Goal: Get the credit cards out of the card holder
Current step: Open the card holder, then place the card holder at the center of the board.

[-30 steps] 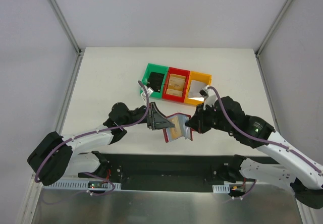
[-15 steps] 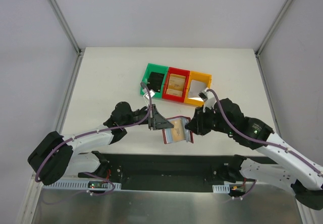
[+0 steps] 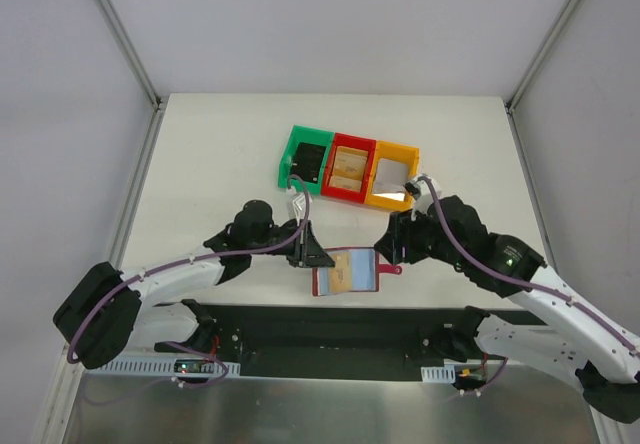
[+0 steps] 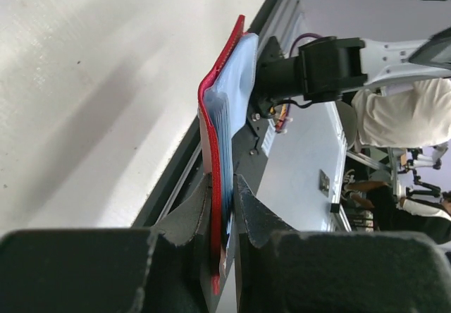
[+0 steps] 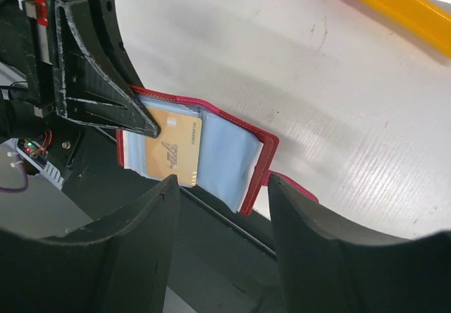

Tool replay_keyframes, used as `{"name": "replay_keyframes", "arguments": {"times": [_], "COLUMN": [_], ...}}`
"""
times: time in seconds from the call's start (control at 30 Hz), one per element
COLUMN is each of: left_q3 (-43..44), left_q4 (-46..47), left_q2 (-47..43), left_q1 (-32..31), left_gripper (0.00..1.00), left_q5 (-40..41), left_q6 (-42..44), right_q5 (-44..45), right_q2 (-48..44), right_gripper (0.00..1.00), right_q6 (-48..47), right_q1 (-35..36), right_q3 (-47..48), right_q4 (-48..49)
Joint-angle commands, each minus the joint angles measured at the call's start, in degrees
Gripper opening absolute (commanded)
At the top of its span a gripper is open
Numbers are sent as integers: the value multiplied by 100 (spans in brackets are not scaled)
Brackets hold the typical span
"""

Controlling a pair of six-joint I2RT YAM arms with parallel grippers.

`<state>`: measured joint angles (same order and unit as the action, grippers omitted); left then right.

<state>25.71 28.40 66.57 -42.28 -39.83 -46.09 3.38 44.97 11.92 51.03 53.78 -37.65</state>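
Card holder is held open above the table's near edge, long axis left to right.
Left gripper is clamped on its left edge; right gripper, jaws apart and empty, hovers just right of it. 1 gold card shows in the left panel, probably the free right arm's pick.

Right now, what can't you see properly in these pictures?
- Writing on the gold card: too small, right wrist view.
- How many cards the card holder has: seen edge-on in the left wrist view, and the left pincer covers its end.
- What is in the bins: too small, top view.
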Motion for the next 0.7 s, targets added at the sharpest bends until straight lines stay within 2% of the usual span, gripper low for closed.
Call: {"name": "replay_keyframes", "arguments": {"times": [0.0, 0.17, 0.33, 0.47, 0.67], "left_q3": [373, 452, 504, 575, 786], "left_q4": [-459, -91, 253, 359, 228], "left_q2": [224, 988, 1604, 1798, 1992], "left_q1": [80, 123, 203, 308, 440], "left_gripper": [0, 0, 0, 0, 11], "left_q5": [195, 345, 196, 134, 72], "left_q6": [547, 610, 530, 487, 539], "right_q5": [33, -511, -751, -707, -715], "right_q2": [47, 310, 521, 714, 1206], "right_gripper": [54, 47, 46, 46, 43], "right_q6": [-164, -32, 100, 82, -6], "right_q1": [-23, -14, -22, -22, -40], "right_q3": [11, -735, -1632, -1906, -2117], "right_q4": [186, 1371, 2480, 2894, 3360]}}
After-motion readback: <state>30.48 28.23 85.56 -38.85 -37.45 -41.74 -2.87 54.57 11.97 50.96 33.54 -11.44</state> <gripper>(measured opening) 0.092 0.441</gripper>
